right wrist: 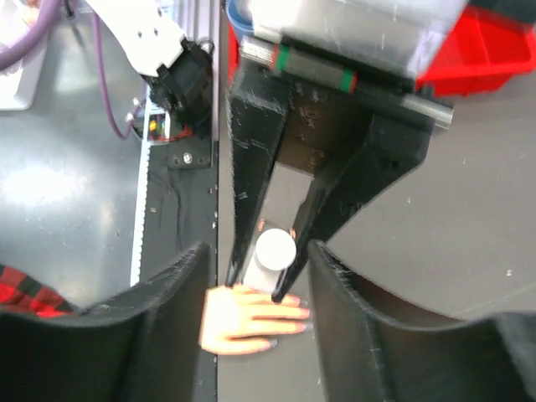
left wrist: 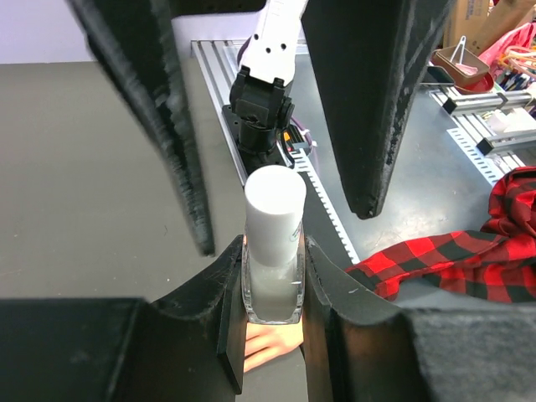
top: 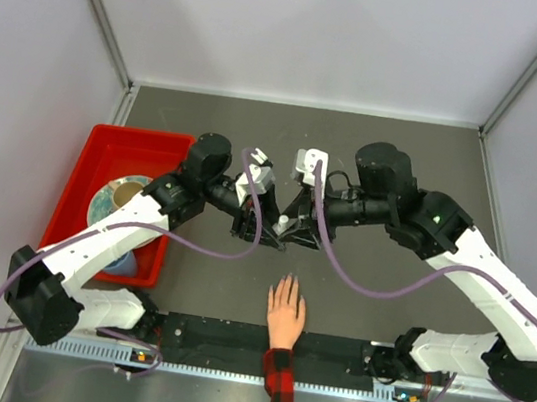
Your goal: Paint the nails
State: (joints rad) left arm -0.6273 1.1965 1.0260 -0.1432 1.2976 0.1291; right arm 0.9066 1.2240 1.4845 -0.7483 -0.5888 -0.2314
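Just beyond the hand (top: 284, 312), off its fingertips, both arms meet over a small clear bottle (left wrist: 272, 289) with a white cap (left wrist: 273, 209). The hand lies flat, palm down on the table (top: 406, 161), digits slightly spread. Its plaid sleeve (top: 279, 390) trails away on the wrist side. The nails (top: 288, 280) are at the hand's far end, nearest the bottle. They show a greyish tint that looks like polish already on them.

Left fingers (left wrist: 205, 306) are clamped on the glass body of the bottle, holding it upright on the far side of the hand. Its base hangs well above the table. Right fingers (right wrist: 167, 318) are spread wide, one either side of the cap and above it, touching nothing. A red bin (top: 109, 152) sits well off to the hand's left and plays no part now.

Step in hand, as I judge it, is opening the bottle. Next move:
- The right fingers need to come down centred on the cap and close on it.
- They then twist and lift it off, brush presumably attached under it.
- The left fingers must hold the glass firm and level so it neither spins nor tips.

After that the brush has to travel back toward the hand, to the nearest nail.
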